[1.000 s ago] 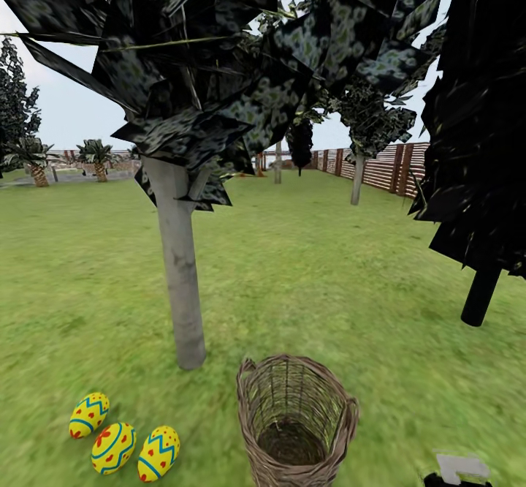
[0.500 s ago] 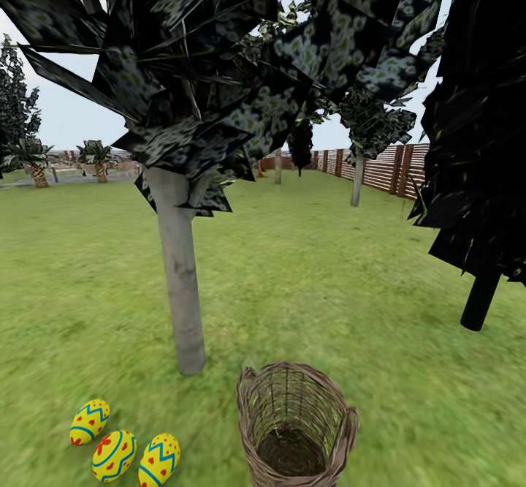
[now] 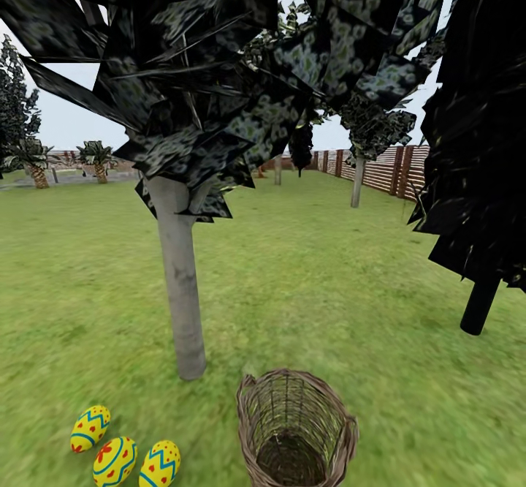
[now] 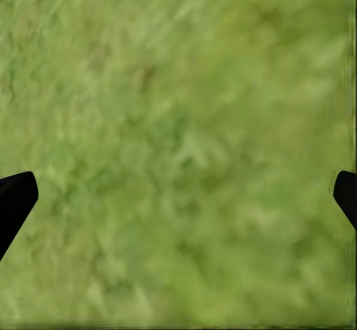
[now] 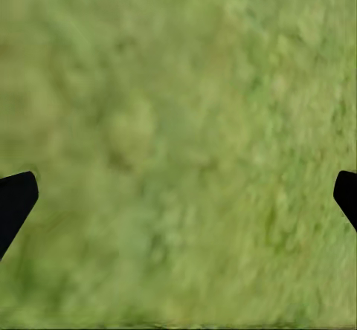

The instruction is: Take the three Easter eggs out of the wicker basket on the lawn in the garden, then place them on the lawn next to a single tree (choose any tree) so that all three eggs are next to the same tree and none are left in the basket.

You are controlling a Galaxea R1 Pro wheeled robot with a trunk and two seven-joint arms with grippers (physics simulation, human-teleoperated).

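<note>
three Easter eggs [image 3: 115,449] on the lawn [image 3: 307,282] at 7 o'clock of the tree [image 3: 183,282]; wicker basket [image 3: 296,428] empty; left gripper [image 4: 178,196] and right gripper [image 5: 178,196] both spread wide

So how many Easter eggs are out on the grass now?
3, in a row left of the wicker basket, near the grey tree trunk: one, one, one. Basket looks empty.
</note>
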